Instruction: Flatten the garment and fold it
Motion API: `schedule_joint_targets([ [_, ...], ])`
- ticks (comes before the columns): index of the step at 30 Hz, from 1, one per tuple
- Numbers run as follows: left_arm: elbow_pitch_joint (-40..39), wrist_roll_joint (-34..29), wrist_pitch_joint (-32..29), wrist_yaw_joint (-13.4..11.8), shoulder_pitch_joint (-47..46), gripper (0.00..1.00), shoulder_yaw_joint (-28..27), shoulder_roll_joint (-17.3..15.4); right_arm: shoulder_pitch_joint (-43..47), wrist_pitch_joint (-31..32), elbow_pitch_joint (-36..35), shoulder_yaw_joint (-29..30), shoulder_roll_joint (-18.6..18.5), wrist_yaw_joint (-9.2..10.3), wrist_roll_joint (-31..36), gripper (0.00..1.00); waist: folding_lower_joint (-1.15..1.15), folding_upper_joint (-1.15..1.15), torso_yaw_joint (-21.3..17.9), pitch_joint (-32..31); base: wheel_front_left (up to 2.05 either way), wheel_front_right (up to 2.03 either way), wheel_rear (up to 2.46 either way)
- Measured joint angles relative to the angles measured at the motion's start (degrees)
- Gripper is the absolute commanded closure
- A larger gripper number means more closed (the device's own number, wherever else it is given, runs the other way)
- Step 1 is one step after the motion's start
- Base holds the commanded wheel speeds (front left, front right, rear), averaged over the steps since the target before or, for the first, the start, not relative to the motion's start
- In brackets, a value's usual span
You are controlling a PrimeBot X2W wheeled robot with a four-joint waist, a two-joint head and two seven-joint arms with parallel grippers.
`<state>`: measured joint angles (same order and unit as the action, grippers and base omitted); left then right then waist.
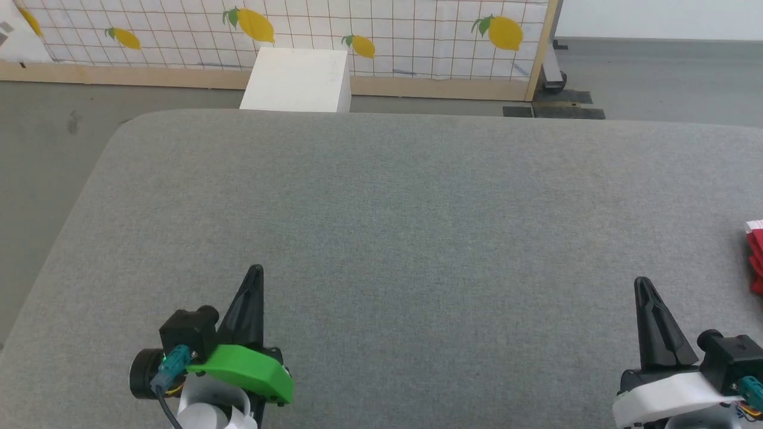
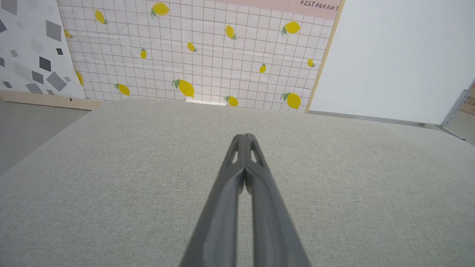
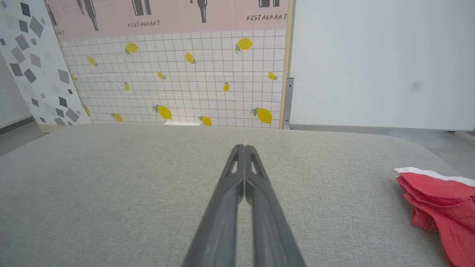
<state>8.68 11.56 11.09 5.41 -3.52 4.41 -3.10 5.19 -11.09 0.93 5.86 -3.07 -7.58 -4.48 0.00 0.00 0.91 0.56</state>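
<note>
Left gripper [image 1: 256, 274]: located at the near-left part of the grey surface [image 1: 381, 196]. Its fingers are clenched together and hold nothing.

Right gripper [image 1: 644, 286]: located at the near-right part of the surface. Its fingers are likewise pressed together and empty.

Garment [image 1: 756, 256]: red fabric with a white edge, lying in layered folds at the right edge of the surface, apart from both grippers.

On the table [image 1: 381, 196]: shorts [image 1: 756, 257] at the right edge, right of the right gripper [image 1: 642, 285]; left gripper [image 1: 256, 271] well apart leftward. Behind the table: box [image 1: 298, 80], then panel [image 1: 405, 36].
</note>
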Motion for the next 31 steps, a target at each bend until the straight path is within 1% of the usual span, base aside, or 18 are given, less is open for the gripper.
schedule_joint_targets([
  [31, -2.8, -3.5, -3.6, -1.5, 0.9, 1.00, -1.5, 0.0, -1.5, 3.5, -0.1, -1.9, 0.0, 0.00, 1.1, 1.00, 0.00, 0.00, -0.3, -0.2, 0.00, 0.00, 0.00],
])
